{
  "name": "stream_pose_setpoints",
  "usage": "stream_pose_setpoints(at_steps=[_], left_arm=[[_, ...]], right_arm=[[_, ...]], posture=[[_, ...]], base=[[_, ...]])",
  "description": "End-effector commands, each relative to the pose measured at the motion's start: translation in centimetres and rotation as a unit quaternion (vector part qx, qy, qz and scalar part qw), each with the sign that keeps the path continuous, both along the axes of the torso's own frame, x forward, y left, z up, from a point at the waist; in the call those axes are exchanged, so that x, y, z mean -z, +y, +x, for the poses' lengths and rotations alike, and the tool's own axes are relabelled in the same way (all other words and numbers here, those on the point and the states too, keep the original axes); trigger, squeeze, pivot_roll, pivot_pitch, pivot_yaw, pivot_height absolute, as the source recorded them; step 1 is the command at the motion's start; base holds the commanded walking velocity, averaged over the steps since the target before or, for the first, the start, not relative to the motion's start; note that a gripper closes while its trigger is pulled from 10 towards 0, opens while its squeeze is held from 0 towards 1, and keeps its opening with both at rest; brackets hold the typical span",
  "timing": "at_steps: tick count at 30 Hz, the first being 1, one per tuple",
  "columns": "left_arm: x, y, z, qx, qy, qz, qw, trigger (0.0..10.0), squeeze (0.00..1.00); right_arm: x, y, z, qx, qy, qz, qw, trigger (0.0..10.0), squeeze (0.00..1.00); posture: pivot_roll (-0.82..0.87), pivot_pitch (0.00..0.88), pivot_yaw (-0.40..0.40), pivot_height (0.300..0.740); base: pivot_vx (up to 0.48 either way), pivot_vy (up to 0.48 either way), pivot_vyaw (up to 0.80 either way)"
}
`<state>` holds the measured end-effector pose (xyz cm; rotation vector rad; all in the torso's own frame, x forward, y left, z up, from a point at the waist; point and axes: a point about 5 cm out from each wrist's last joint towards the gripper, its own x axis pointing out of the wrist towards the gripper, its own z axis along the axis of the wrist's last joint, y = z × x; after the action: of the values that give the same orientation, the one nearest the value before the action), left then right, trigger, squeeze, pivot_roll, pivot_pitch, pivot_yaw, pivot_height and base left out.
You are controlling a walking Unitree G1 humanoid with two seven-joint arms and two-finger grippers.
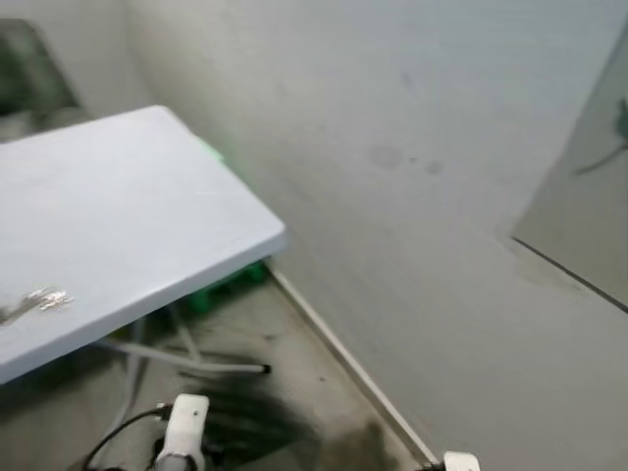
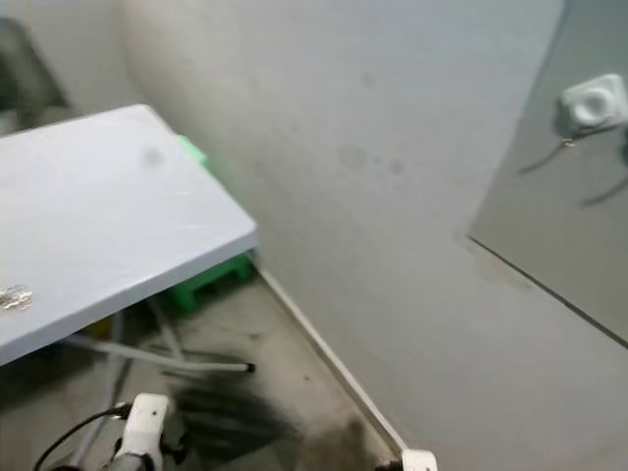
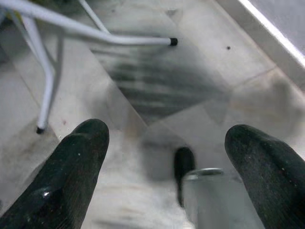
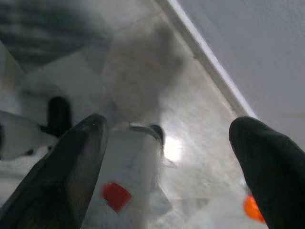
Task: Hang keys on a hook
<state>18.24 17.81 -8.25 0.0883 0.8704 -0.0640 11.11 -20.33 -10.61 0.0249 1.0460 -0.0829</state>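
A small bunch of silvery keys lies on the pale table at my left, near its front edge. A white hook sits high on the grey panel at the right. Both arms hang low: the left wrist and the right wrist show at the bottom edge. In the left wrist view my left gripper is open over the tiled floor, with nothing between its fingers. My right gripper is open too, above the floor beside the baseboard.
A plain wall runs ahead, with a white baseboard along the floor. Under the table stand a green stool and white metal legs. A dark smudged patch marks the floor in front of me.
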Motion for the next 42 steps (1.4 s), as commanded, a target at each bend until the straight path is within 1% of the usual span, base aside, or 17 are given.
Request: stream_pose_setpoints(at_steps=[1,14,17,23,28,31,33,42], left_arm=[[0.06,0.96,-0.29,-0.004,0.006,0.018,1.000,10.0,0.00],[-0.03,1.08,-0.12,-0.008,0.005,0.018,1.000,10.0,0.00],[-0.03,1.13,-0.09,-0.022,0.005,0.011,1.000,10.0,0.00],[-0.06,1.18,-0.04,-0.024,0.005,0.012,1.000,10.0,0.00],[-0.05,1.31,-0.02,-0.050,0.008,-0.005,0.999,10.0,0.00],[-0.09,1.35,0.04,-0.048,0.007,-0.003,0.999,10.0,0.00],[-0.09,1.42,0.03,-0.052,0.007,-0.004,0.999,10.0,0.00],[0.04,1.36,-0.27,-0.048,0.009,-0.007,0.999,10.0,0.00]], right_arm=[[-0.04,0.27,0.35,-0.004,-0.001,0.003,1.000,10.0,0.00],[-0.09,0.28,0.54,-0.010,-0.003,0.003,1.000,10.0,0.00],[-0.10,0.26,0.58,-0.011,-0.002,0.003,1.000,10.0,0.00],[-0.12,0.25,0.65,-0.012,-0.002,0.003,1.000,10.0,0.00],[-0.15,0.30,0.79,-0.013,-0.004,0.005,1.000,10.0,0.00],[-0.19,0.34,0.87,0.002,-0.010,0.012,1.000,10.0,0.00],[-0.17,0.42,0.86,0.020,-0.012,0.022,0.999,10.0,0.00],[-0.12,0.51,0.81,0.013,-0.007,0.017,1.000,10.0,0.00]], posture=[[-0.03,0.000,0.011,0.740],[-0.03,0.000,0.009,0.740],[-0.03,0.000,0.009,0.740],[-0.03,0.000,0.009,0.740],[-0.02,0.000,0.005,0.740],[-0.02,0.000,0.004,0.740],[-0.02,0.000,0.006,0.740],[-0.03,0.000,0.009,0.740]], base=[[0.000,0.000,0.80],[0.000,0.000,0.80],[0.000,0.000,0.80],[0.000,0.000,0.80],[0.000,0.000,0.80],[0.000,0.000,0.80],[0.000,0.000,0.00],[0.000,0.000,0.00]])
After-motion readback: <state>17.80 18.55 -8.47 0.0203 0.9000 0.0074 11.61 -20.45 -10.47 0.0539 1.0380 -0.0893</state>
